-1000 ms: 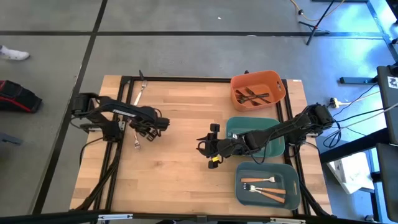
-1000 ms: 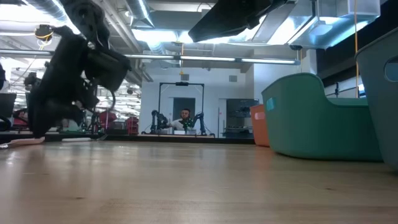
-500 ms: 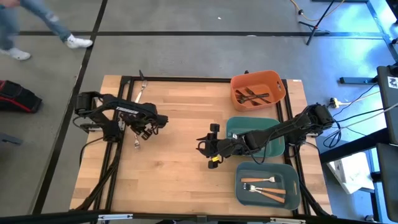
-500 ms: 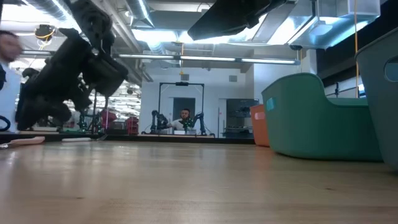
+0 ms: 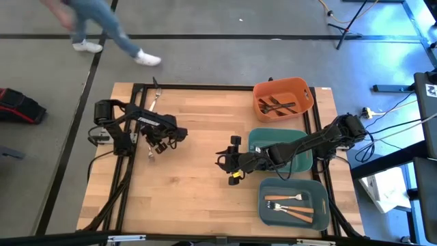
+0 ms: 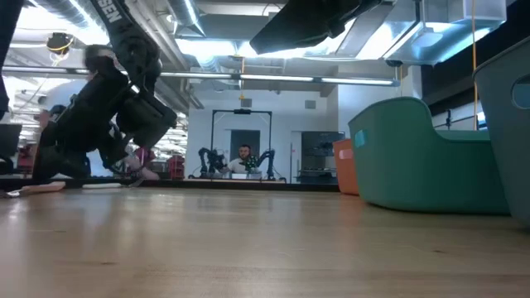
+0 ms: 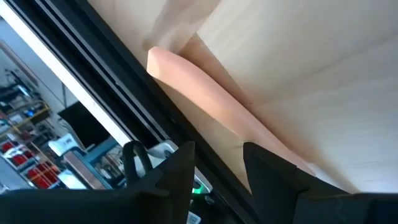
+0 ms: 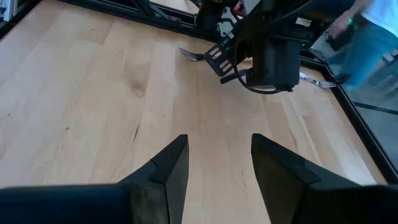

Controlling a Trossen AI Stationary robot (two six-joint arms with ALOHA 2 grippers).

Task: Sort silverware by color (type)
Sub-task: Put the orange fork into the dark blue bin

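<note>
While most forks are already binned, two are left on the surface [image 5: 198,184].

- Orange bin [image 5: 304,87]: dark forks [image 5: 278,106].
- Near teal bin [image 5: 321,217]: orange-handled forks [image 5: 290,205].
- Middle teal bin [image 5: 254,139]: contents hidden.
- Unsorted: fork [image 5: 150,153] under left gripper [image 5: 158,145], jaws spread; fork [image 5: 154,98] at far edge.
- Right gripper [image 5: 227,164]: spread, empty, mid-surface.

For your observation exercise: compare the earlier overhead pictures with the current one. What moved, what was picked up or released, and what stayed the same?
The left gripper drew slightly back toward the table's far-left side, hovering over the fork lying there; nothing was grasped or released. A person walked rightward past the table's far edge. The right gripper, open at mid-table, and the three bins with their forks stayed put.
</note>
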